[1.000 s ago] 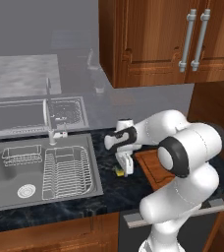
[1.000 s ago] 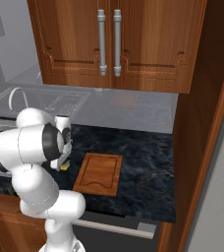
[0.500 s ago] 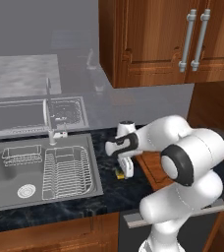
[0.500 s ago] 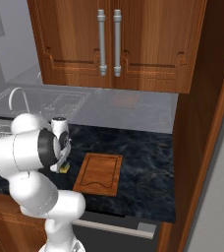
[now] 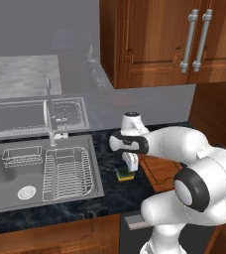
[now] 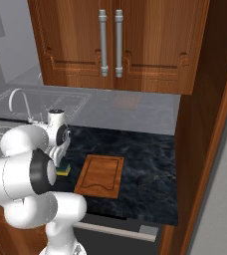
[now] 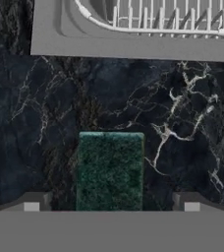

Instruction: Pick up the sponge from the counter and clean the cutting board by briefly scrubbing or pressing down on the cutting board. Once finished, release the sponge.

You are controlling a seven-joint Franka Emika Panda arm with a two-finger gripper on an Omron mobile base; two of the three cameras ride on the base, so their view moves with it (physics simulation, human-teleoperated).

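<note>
Where the arm reaches down in the left base view, the gripper (image 5: 128, 167) sits right over the sponge (image 5: 126, 174), which lies on the dark worktop (image 5: 117, 196) between the sink (image 5: 16, 186) on the left and the cutting board (image 5: 163, 171) on the right; finger spread can't be read from here. Dish rack (image 5: 68, 168) sits in the sink's right half, faucet (image 5: 50, 116) behind it. Right base view: sponge (image 6: 63, 171) shows as a yellow edge with green top just left of the cutting board (image 6: 100, 176), close but apart from it; gripper (image 6: 59, 158) directly above the sponge, arm body blocking most of it. Wooden cabinet doors (image 6: 110, 45) hang above. Hand view: green scrub top of the sponge (image 7: 110, 170) is centred between the two fingertips (image 7: 31, 203), which stand wide apart on either side with bare worktop (image 7: 182, 123) in the gaps, so the gripper is spread and not touching it. Sink rim (image 7: 133, 48) and rack wires run along the top edge.
</note>
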